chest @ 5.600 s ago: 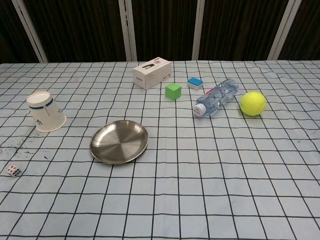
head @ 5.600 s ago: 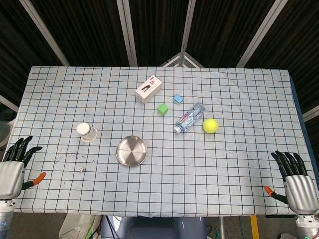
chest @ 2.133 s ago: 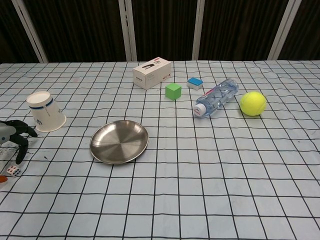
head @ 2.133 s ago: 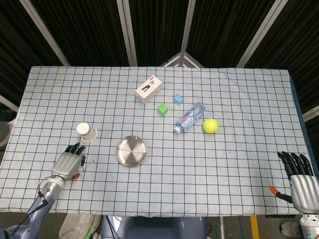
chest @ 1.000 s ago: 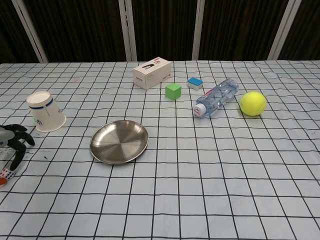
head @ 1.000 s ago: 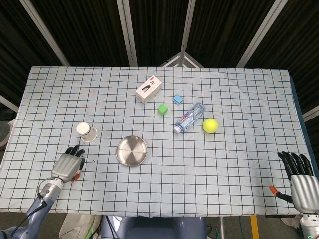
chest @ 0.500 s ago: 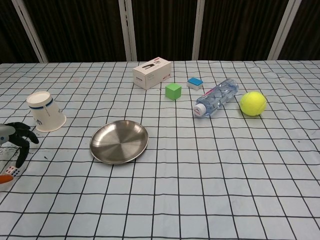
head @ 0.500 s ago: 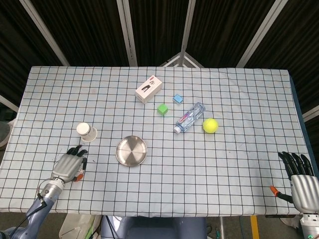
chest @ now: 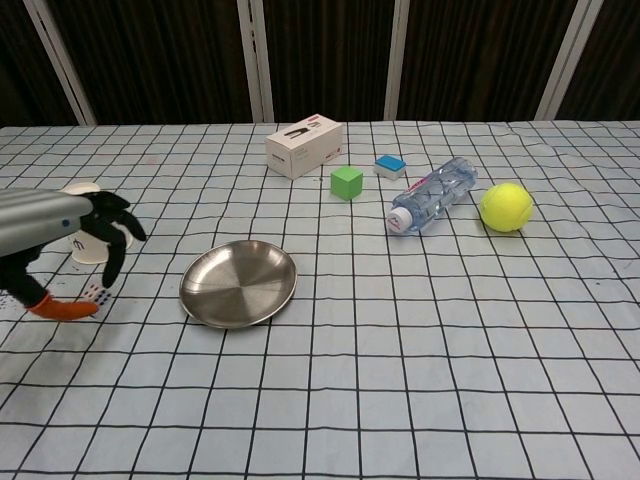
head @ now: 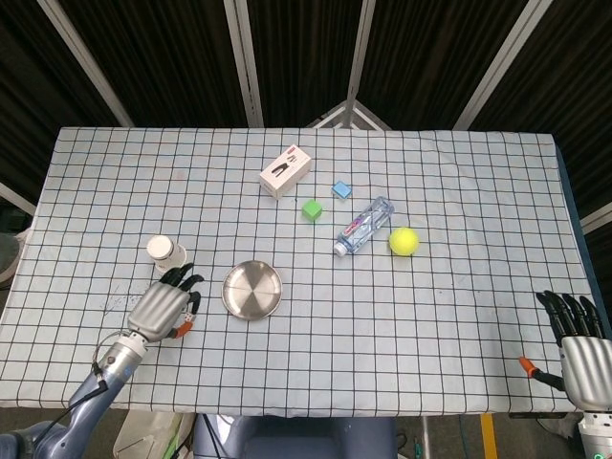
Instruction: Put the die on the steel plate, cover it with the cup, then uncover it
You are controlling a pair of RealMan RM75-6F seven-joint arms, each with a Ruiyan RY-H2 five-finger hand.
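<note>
I pinch the die (chest: 95, 293) in my left hand (head: 163, 308), just left of the steel plate (head: 252, 291); tiny, light, hard and slick, best held by opposite faces. My right hand (head: 581, 356) idles, fingers spread

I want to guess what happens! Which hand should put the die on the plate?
Left, probably. The left hand holds the die beside the plate; the right hand waits at the right table edge.

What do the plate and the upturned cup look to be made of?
Plate: apparently brushed steel, with a grey metallic sheen and soft reflections. Cup: probably paper, matte white with a blue band, partly hidden in the chest view.
</note>
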